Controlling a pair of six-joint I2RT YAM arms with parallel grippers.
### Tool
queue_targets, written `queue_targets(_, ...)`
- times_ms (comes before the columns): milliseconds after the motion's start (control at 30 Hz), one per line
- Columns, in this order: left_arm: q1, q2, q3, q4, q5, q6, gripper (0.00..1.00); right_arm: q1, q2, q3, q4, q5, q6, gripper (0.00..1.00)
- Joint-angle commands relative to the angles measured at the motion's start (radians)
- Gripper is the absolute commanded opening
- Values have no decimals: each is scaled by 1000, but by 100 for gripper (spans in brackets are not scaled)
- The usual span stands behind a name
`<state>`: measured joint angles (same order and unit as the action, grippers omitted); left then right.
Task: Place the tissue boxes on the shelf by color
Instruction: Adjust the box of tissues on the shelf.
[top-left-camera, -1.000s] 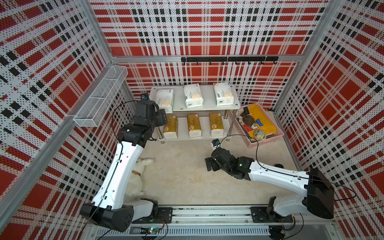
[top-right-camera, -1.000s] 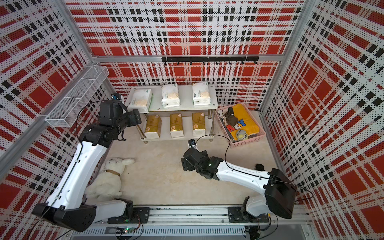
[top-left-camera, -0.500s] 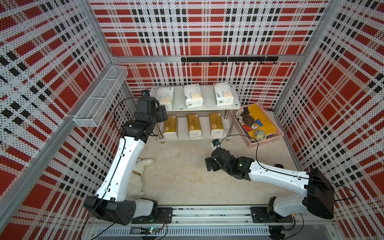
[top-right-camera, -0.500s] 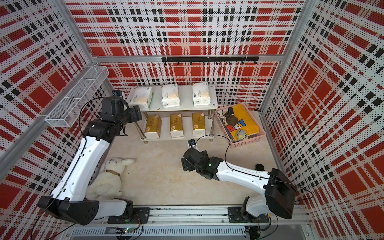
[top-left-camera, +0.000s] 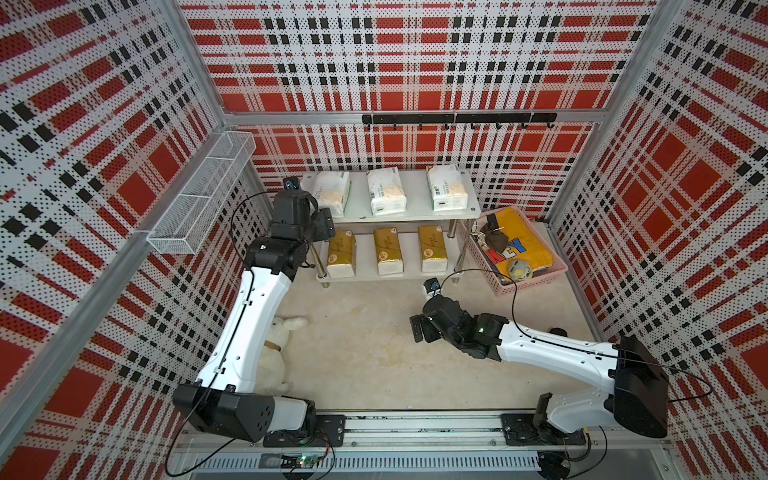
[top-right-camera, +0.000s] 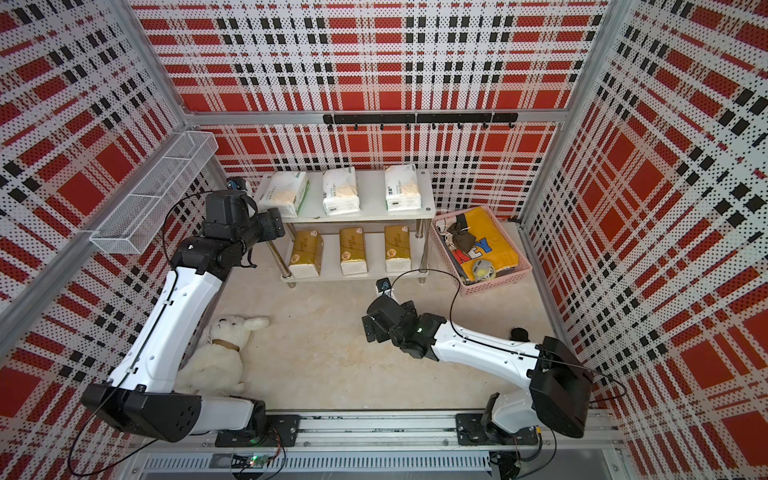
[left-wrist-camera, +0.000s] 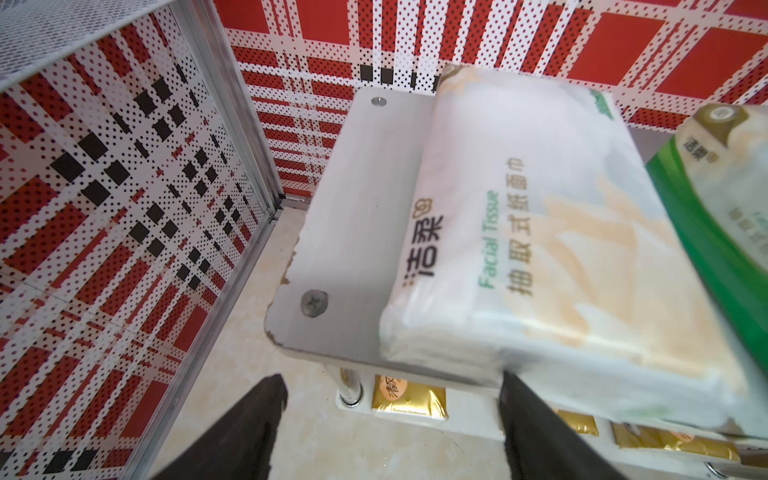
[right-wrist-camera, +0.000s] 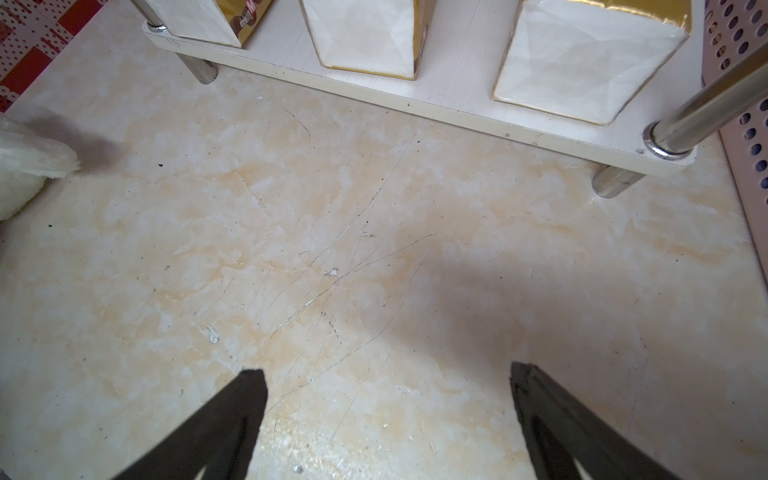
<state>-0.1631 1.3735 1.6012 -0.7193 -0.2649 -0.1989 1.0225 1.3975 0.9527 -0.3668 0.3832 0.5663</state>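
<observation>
Over the last second the left tool (left-wrist-camera: 390, 378) has drawn its jaws in a little and crept slightly along the end of the shelf (top-left-camera: 415, 203). The right tool (right-wrist-camera: 386, 369) has not stirred, but the left white tissue box has shifted back and turned a little. The left tool's jaws are spread with nothing between them. Just ahead of it, the skewed white tissue box (left-wrist-camera: 540, 249) lies flat on the upper board, its near end hanging slightly over the edge. One fingertip (left-wrist-camera: 511, 386) sits at that end, though contact cannot be made out. The other two white tissue boxes (top-left-camera: 385, 195) lie farther along the same board. The three gold tissue boxes (top-left-camera: 387, 249) stand on the lower board, straight ahead of the right tool. That tool hangs spread wide and empty above the bare tabletop (right-wrist-camera: 332, 249). With all six boxes shelved one colour per board, the sorting looks finished. The left tool appears to be nudging the crooked box back onto the shelf, and only that box might still want squaring.
</observation>
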Motion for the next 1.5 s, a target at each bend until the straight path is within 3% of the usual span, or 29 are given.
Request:
queue_targets(0,6,-15,-4,37,37,3,84,8,-13,0,11,12,-2,100)
queue_targets(433,8,-21,-18,34,33,1,84,8,-17,1,8,14,-2,100)
queue_targets(900,-39,-201,-158,-22,68,-51,88,8,4,21,8,8,-5,100)
queue_targets(967,-76,-223,-178,-24,71,-69,87,8,5,26,6,14,-5,100)
queue_targets(1100,-244,-240,-181,-18,4,-140,87,8,9,34,1,16,-5,100)
queue_targets(1300,-538,-152,-121,19,-210,-256,87,8,17,32,-6,18,-5,100)
queue_targets(1467,-604,-18,-46,95,-259,-289,84,8,19,38,-12,18,-5,100)
